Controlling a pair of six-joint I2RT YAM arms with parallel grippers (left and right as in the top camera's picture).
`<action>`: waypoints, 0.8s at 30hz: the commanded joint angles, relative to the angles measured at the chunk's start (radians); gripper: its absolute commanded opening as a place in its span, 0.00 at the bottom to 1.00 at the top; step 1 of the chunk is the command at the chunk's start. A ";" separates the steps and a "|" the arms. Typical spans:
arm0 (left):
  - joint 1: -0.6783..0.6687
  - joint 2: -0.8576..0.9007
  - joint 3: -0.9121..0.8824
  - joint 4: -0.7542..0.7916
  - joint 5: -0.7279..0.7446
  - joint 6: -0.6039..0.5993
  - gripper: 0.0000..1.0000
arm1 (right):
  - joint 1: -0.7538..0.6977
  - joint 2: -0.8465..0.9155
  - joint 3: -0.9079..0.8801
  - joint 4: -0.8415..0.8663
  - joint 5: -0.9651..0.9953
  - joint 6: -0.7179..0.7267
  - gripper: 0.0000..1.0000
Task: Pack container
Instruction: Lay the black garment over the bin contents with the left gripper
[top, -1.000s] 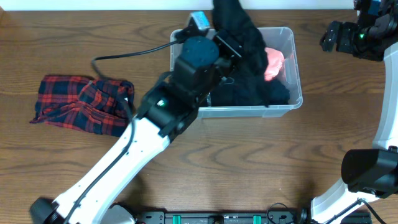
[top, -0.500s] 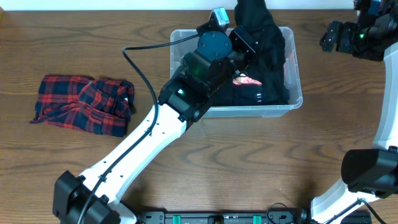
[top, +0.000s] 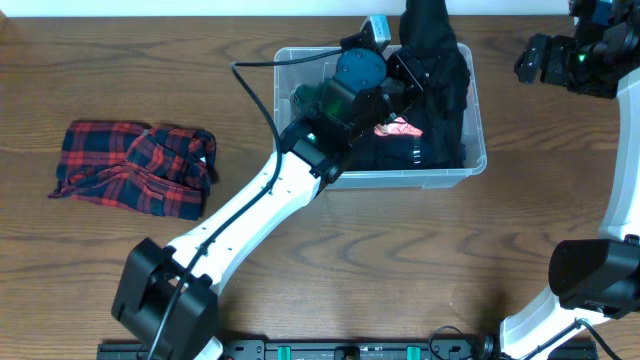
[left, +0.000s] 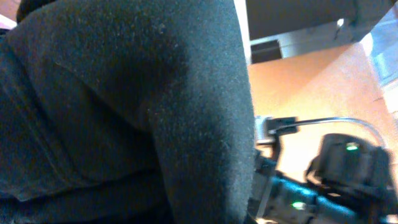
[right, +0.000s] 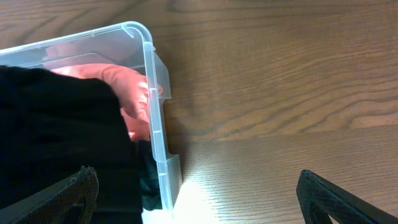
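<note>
The clear, colourless rectangular plastic container (top: 400, 180) is set on the brown wooden table (top: 400, 270), towards its far edge. The left gripper (top: 412, 68) is held directly over the container's far right part and is clenched on a black fabric garment (top: 440, 60), which is draped across the far right corner and down into the container. A pink cloth item (top: 400, 128) is partly buried among the dark contents. The right gripper (top: 535, 60) is kept well apart, to the container's right, with its jaws spread wide and nothing between them. A red and navy plaid cloth (top: 135, 168) is left crumpled on the table, well to the container's left.

In the left wrist view the left and middle are blocked by the black garment (left: 124, 93), and the fingers cannot be made out. In the right wrist view the container's rounded corner and rim (right: 152, 93) are seen close up, with the pink item (right: 124, 93) pressed against the clear wall, beyond the open right gripper (right: 199, 190).
</note>
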 joint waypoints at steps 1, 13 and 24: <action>0.023 -0.010 0.059 0.043 0.078 0.101 0.06 | 0.001 0.000 -0.001 -0.001 0.003 -0.019 0.99; 0.040 -0.005 0.059 0.042 0.145 0.181 0.32 | 0.001 0.000 -0.001 -0.001 0.003 -0.019 0.99; 0.137 -0.005 0.059 0.027 0.276 0.181 0.32 | 0.001 0.000 -0.001 -0.001 0.003 -0.019 0.99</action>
